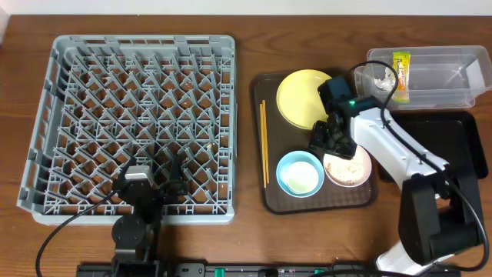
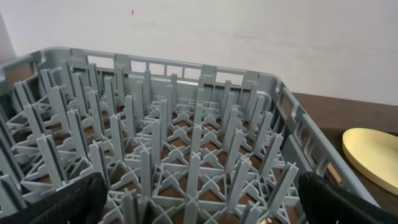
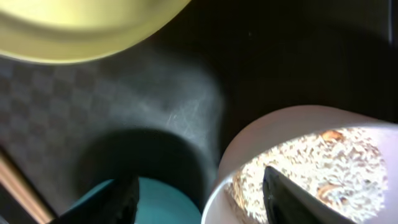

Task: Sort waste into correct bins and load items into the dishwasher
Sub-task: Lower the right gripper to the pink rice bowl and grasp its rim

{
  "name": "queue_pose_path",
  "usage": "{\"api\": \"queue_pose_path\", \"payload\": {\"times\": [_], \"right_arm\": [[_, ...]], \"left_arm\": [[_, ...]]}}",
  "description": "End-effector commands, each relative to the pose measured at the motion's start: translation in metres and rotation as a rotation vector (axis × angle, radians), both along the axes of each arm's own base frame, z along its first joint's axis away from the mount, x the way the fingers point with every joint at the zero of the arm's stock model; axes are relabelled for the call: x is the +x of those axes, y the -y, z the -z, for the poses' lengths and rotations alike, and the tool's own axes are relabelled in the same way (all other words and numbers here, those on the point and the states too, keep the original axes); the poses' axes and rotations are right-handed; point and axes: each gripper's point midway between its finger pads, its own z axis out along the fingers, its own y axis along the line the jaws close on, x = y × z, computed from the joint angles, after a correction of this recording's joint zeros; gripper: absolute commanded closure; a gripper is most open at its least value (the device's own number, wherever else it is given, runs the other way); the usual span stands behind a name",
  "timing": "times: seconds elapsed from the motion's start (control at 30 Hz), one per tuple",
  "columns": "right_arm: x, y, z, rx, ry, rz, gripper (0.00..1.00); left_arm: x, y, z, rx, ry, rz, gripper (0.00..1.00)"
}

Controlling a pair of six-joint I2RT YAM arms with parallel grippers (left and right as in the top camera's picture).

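My right gripper (image 1: 332, 142) (image 3: 205, 199) is open astride the left rim of the white bowl (image 1: 350, 168) (image 3: 249, 143). One finger (image 3: 292, 199) hangs inside over the rice scraps (image 3: 329, 155); the other (image 3: 118, 199) is outside, above the light blue bowl (image 1: 300, 174) (image 3: 168, 202). The yellow plate (image 1: 301, 98) (image 3: 81, 25) lies just behind them, and chopsticks (image 1: 264, 142) lie along the left. My left gripper (image 1: 154, 175) (image 2: 199, 205) stands wide open and empty over the near edge of the grey dish rack (image 1: 142, 42) (image 2: 186, 124).
The bowls, plate and chopsticks rest on a dark brown serving tray (image 1: 269, 200). At the back right a clear tub (image 1: 461, 100) holds a yellow-green wrapper (image 1: 401, 65) and a white tissue (image 1: 379, 77). A shallow black tray (image 1: 461, 138) lies in front of it, under my right arm.
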Motion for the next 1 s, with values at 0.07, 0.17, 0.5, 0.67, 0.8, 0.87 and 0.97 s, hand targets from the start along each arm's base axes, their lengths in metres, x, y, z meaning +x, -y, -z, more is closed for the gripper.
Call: {"api": "queue_pose_path", "payload": {"times": [0.07, 0.17, 0.5, 0.67, 0.8, 0.87, 0.97], "right_arm": [[0.003, 0.001, 0.009, -0.023, -0.004, 0.081, 0.51], [0.005, 0.001, 0.01, -0.02, 0.004, 0.085, 0.56], [0.004, 0.001, 0.017, -0.026, -0.012, 0.093, 0.58], [0.003, 0.001, 0.022, -0.031, -0.028, 0.103, 0.58], [0.002, 0.002, 0.024, -0.033, -0.035, 0.102, 0.59], [0.002, 0.002, 0.024, -0.033, -0.036, 0.102, 0.66], [0.002, 0.002, 0.024, -0.033, -0.035, 0.102, 0.79]], "left_arm": [[-0.001, -0.007, 0.018, 0.02, -0.057, -0.036, 0.02], [-0.001, -0.007, 0.018, 0.02, -0.057, -0.036, 0.02], [-0.001, -0.007, 0.018, 0.02, -0.057, -0.036, 0.02], [-0.001, -0.007, 0.018, 0.02, -0.057, -0.036, 0.02], [-0.001, -0.007, 0.018, 0.02, -0.057, -0.036, 0.02], [-0.001, -0.007, 0.018, 0.02, -0.057, -0.036, 0.02], [-0.001, -0.007, 0.018, 0.02, -0.057, -0.036, 0.02]]}}
